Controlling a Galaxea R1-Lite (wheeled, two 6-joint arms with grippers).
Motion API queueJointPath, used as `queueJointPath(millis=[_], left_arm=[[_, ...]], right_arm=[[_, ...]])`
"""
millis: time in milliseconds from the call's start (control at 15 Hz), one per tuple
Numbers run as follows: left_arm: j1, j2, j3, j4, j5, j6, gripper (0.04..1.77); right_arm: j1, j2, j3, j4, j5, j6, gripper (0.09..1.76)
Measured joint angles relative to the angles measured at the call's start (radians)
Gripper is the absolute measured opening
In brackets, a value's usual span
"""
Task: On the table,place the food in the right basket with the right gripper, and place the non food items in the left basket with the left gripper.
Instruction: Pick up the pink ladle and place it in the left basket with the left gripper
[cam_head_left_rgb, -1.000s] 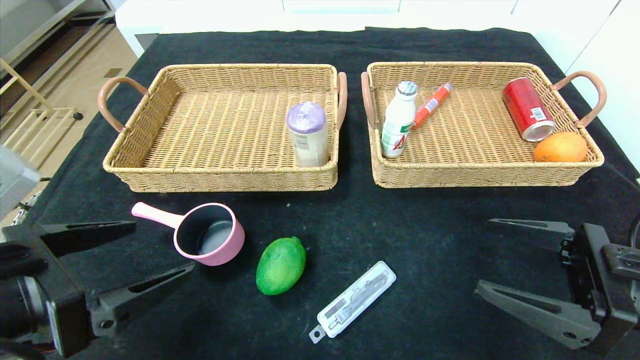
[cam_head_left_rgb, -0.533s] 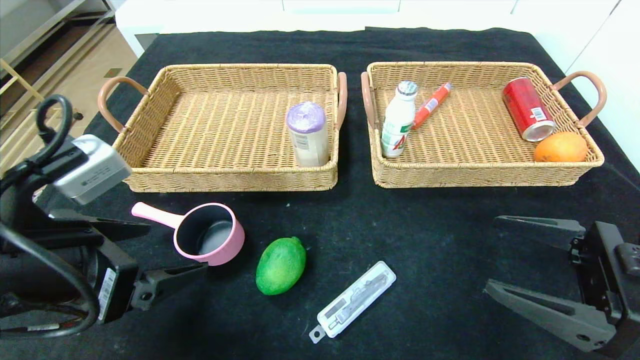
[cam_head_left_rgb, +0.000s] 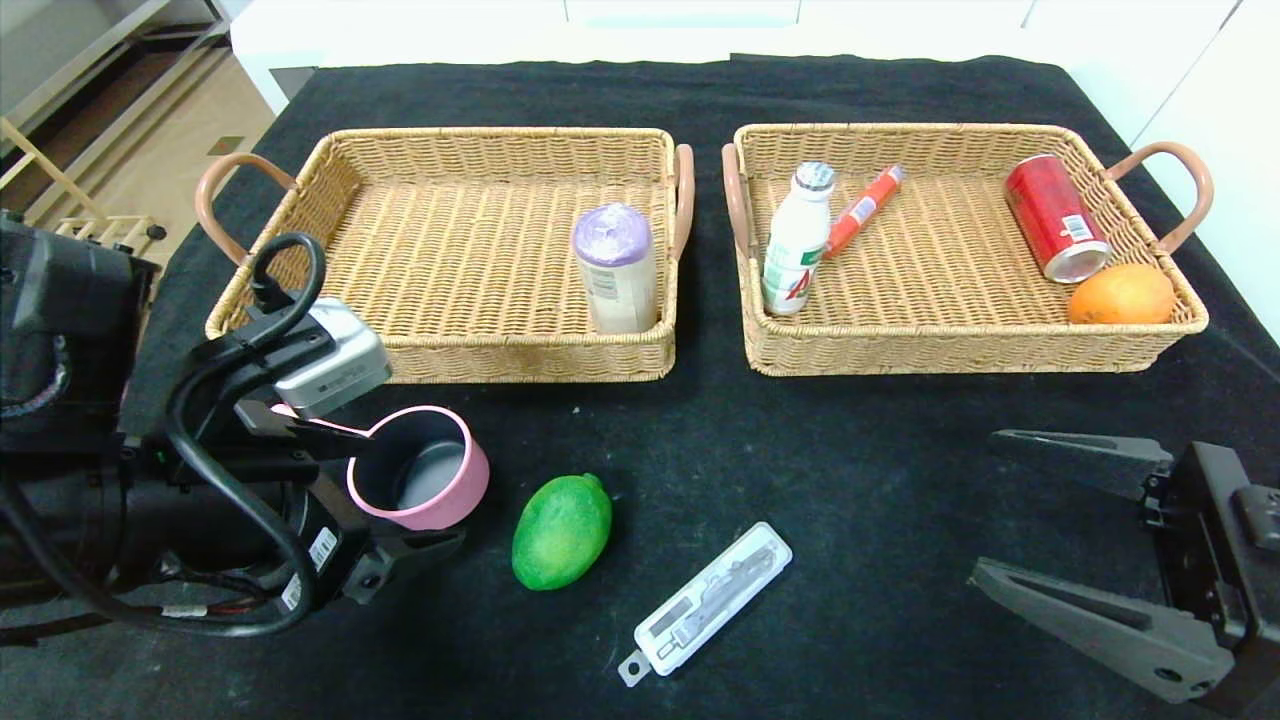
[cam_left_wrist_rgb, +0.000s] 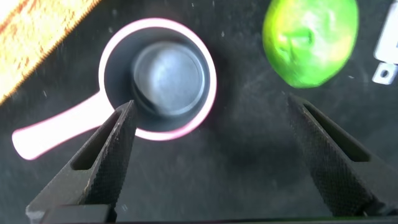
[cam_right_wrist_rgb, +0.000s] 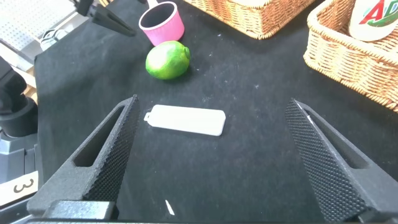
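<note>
On the black counter sit two baskets, the left at 11 o'clock and the right at 1, with a pink pot, lime and white case toward 6 and 7.

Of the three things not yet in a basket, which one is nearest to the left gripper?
The pink pot. The left gripper hangs over it, while the green fruit and white case lie farther off.

— Bright, even, from overhead; soft shadow along the near side of each basket. Glare?
— Slight, on the can. Slightly blurred in the left wrist view, fingers sharpest.
</note>
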Motion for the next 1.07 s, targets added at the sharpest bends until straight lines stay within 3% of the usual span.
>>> queueJointPath(millis=[1067], left_arm=[[0.043, 0.13, 0.0, -0.069, 0.003, 0.004, 1.72]], right_arm=[[0.002, 0.004, 0.004, 0.001, 0.0, -0.005, 1.71]])
